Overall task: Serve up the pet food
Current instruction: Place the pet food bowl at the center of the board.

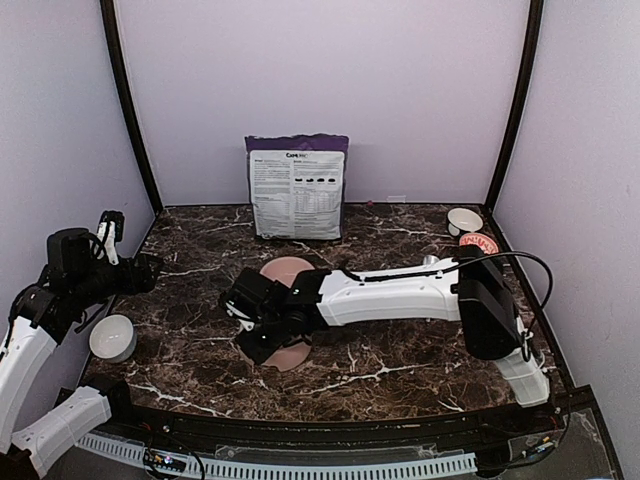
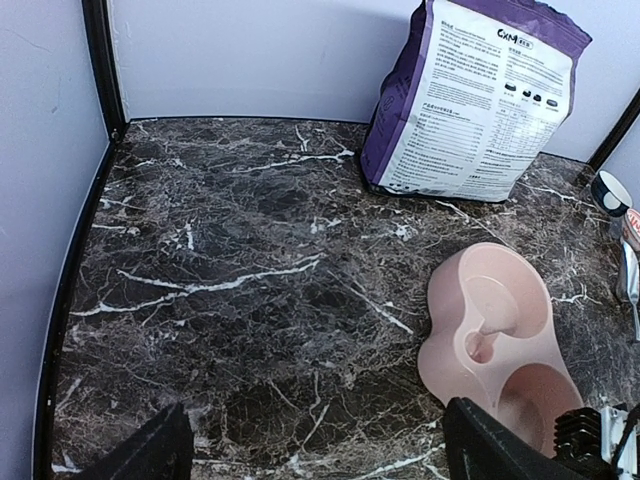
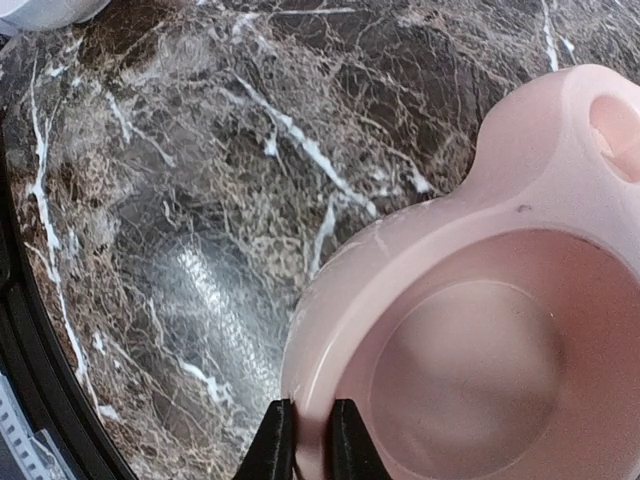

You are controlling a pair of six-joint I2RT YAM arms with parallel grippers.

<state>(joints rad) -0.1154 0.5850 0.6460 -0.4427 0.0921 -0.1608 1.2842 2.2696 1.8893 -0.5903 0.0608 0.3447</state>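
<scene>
No loose pet food shows in any view. The pink double bowl [image 1: 287,269] [image 2: 488,330] [image 3: 500,300] lies mid-table with both wells bare. My right arm reaches across to the left, and my right gripper [image 1: 260,338] [image 3: 304,432] is shut on the rim of the bowl's near well, one finger outside the wall and one inside. The purple-and-white bag [image 1: 297,187] [image 2: 470,100] stands upright against the back wall. At the table's left edge my left gripper [image 1: 125,250] [image 2: 320,450] hangs above the marble, open wide with nothing between its fingers.
A white bowl [image 1: 112,338] sits at the near left, below the left arm. A small white bowl [image 1: 464,220] and a red-and-white round object [image 1: 478,243] are at the back right corner. Walls close in the table on three sides.
</scene>
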